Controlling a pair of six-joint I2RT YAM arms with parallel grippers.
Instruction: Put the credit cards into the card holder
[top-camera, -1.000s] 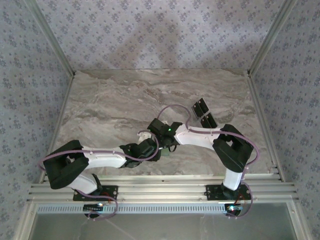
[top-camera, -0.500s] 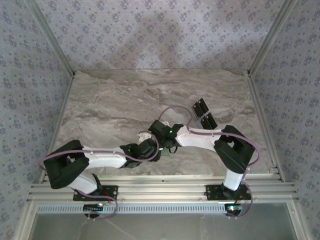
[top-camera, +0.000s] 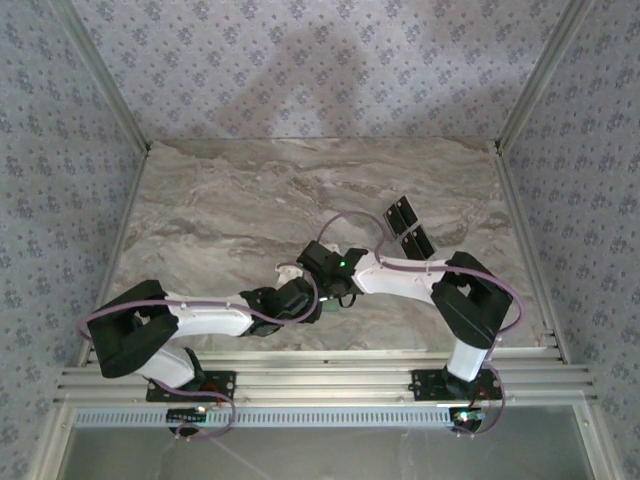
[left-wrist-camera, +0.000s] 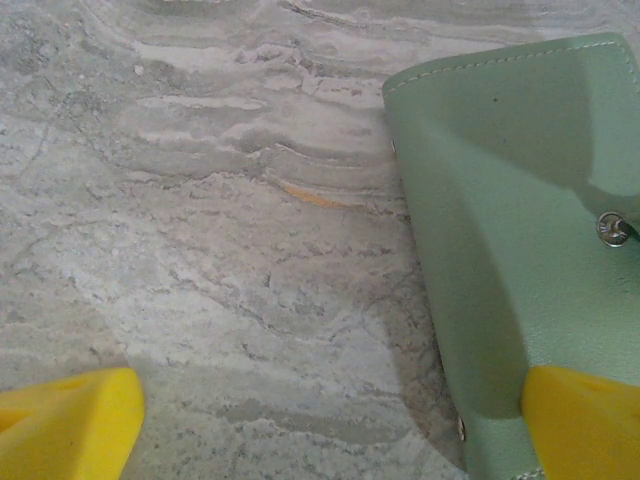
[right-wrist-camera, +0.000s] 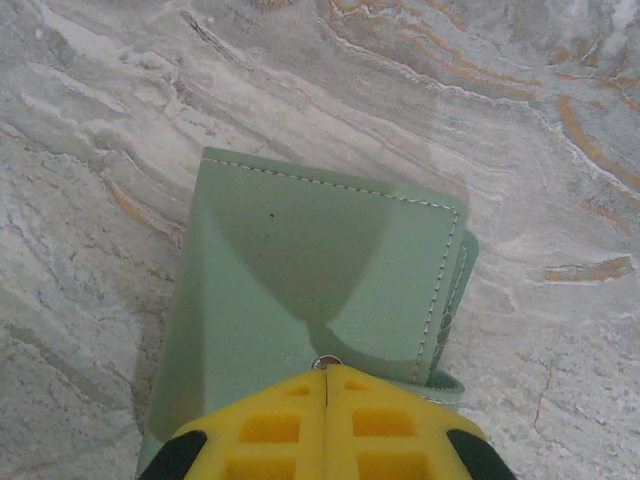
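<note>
Top view: the two arms meet over the near middle of the table (top-camera: 220, 200). The left claw (top-camera: 300, 300) and right claw (top-camera: 322, 268) are close together, with the holder beneath them. The cards (top-camera: 408, 227) lie in two black clusters to the far right, well apart from the claws, none loaded yet.

Left wrist: the left claw (left-wrist-camera: 320, 425) is spread wide. One yellow fingertip (left-wrist-camera: 65, 425) is over bare marble and the other is over the near corner of the holder (left-wrist-camera: 500, 220). The holder lies flat, its stud (left-wrist-camera: 612, 228) showing.

Right wrist: the right claw (right-wrist-camera: 325, 425) is closed tight, tips together over the middle of the holder by the stud (I cannot tell whether a flap or tab is pinched between them).

The step looks like opening the holder. To do it well, the left claw should pin its corner firmly so the pouch cannot slide. The right claw should lift only the top flap, slowly, until the mouth is wide enough for a card.
</note>
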